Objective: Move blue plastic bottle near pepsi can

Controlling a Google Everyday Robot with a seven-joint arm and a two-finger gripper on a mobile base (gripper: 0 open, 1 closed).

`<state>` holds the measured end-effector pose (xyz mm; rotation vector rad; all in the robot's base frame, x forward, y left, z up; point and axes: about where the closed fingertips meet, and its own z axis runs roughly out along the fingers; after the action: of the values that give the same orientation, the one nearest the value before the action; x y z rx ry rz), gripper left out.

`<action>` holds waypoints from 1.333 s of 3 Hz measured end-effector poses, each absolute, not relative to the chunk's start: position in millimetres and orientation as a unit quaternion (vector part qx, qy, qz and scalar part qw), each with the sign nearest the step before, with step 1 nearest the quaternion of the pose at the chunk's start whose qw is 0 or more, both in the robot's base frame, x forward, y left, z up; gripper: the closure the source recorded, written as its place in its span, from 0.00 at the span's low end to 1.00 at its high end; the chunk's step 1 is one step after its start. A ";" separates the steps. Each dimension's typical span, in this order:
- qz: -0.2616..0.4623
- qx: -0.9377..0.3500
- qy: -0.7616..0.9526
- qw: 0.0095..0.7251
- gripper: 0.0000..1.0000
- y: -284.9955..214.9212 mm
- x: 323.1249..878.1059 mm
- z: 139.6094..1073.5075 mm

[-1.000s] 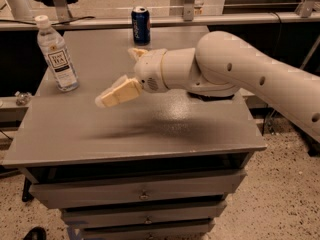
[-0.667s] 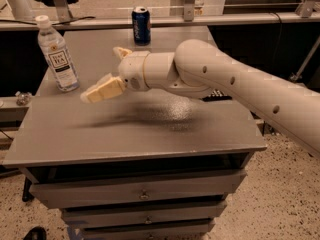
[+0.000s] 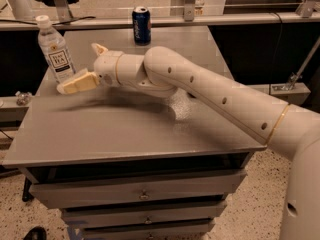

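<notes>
The blue plastic bottle (image 3: 55,51) stands upright at the left rear of the grey table (image 3: 135,129); it is clear, with a white cap and a white label. The pepsi can (image 3: 141,25) stands upright at the far edge of the table, towards the middle, well to the right of the bottle. My gripper (image 3: 79,67) is just right of the bottle, low over the table. It is open and empty. One finger (image 3: 75,82) reaches to the bottle's base and the other (image 3: 98,48) points up behind. My white arm crosses the table from the right.
The table is a cabinet with drawers (image 3: 142,194) along its front. A metal rail (image 3: 200,20) runs behind the far edge. A dark gap lies on either side of the table. Speckled floor (image 3: 250,204) shows below.
My gripper has moved left across the table, from near the middle to right beside the bottle. The bottle and the can have not moved.
</notes>
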<state>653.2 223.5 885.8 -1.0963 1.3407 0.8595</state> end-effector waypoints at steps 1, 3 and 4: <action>0.378 -0.458 0.560 0.578 0.00 250.3 668.7 887.2; 0.385 -0.461 0.551 0.580 0.40 272.6 680.7 890.6; 0.381 -0.463 0.554 0.578 0.64 268.5 681.1 891.2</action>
<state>681.1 268.5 891.2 -1.0820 1.2959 0.8912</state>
